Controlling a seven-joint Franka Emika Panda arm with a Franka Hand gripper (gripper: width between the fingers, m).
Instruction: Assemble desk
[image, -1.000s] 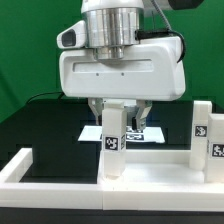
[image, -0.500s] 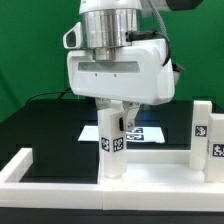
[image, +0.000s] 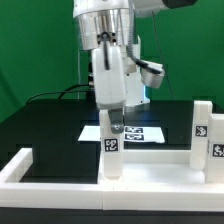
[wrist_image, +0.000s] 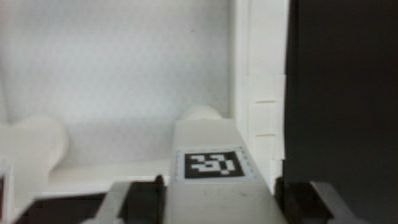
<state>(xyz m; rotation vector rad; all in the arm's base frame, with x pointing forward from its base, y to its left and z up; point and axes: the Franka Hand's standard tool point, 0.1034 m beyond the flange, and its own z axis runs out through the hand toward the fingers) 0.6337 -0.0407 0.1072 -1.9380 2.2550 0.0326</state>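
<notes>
Jaws of the Panda arm's gripper (image: 114, 125) clamp the upper end of a white leg block (image: 112, 150), which stands upright on the tabletop slab (image: 150, 170) at the near edge of the black counter (image: 50, 125). The wrist view shows the two fingers pressed against opposite flat sides of the block (wrist_image: 217, 160), its square tag facing the camera between them.

Two more leg blocks (image: 207, 135) stand at the exterior view's right, well apart from the held one. The marker board (image: 145, 133) lies flat on the counter just behind it.

The leg looks like rigid moulded plastic, probably light for its bulk and unlikely to flex or dent under this grip. Its smooth sides seem the real concern: a hard, glossy surface could let the block slide or twist between the pads if it is turned against a tight socket. The flat opposing faces near the top appear the sensible hold, keeping the lower end free for seating. Whether that end is already seated in the slab is hard to say, since the slab's rim hides the joint.
</notes>
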